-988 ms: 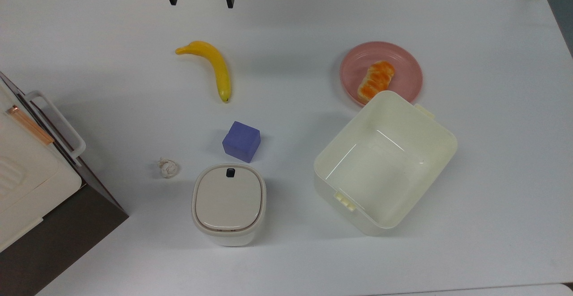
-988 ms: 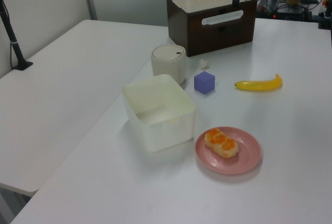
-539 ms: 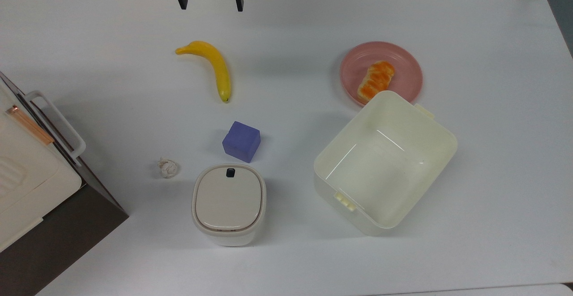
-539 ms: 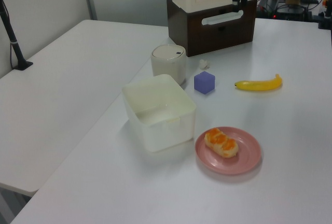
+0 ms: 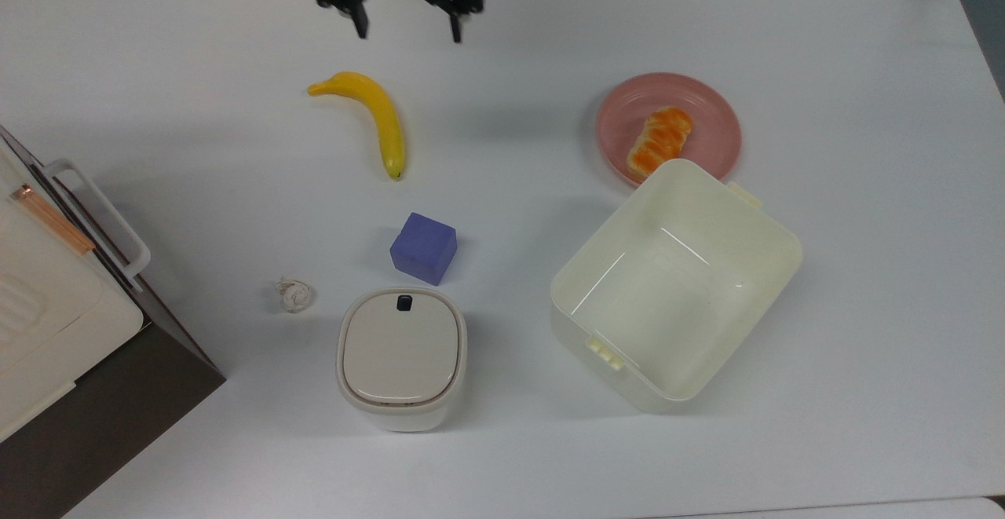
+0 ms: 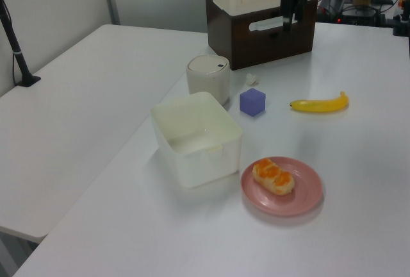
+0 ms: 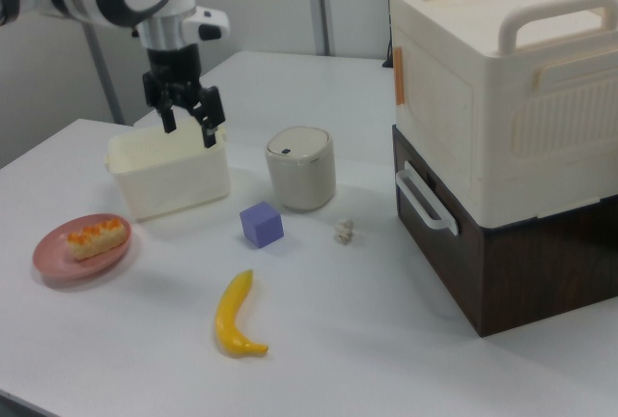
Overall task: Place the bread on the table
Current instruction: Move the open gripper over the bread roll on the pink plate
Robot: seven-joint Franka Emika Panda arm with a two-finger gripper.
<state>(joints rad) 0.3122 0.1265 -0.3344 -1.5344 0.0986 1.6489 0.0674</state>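
The bread, a small bun with an orange-brown top, lies on a round pink plate on the white table. My gripper hangs open and empty above the table near the top view's upper edge, far to the left of the plate there and above the banana.
A cream open bin stands right beside the plate. A purple cube, a lidded cream canister, a small crumpled white object and a large cream-and-brown appliance also occupy the table.
My gripper has moved toward the top view's right and a little lower in that frame, staying open. Nothing on the table has shifted.
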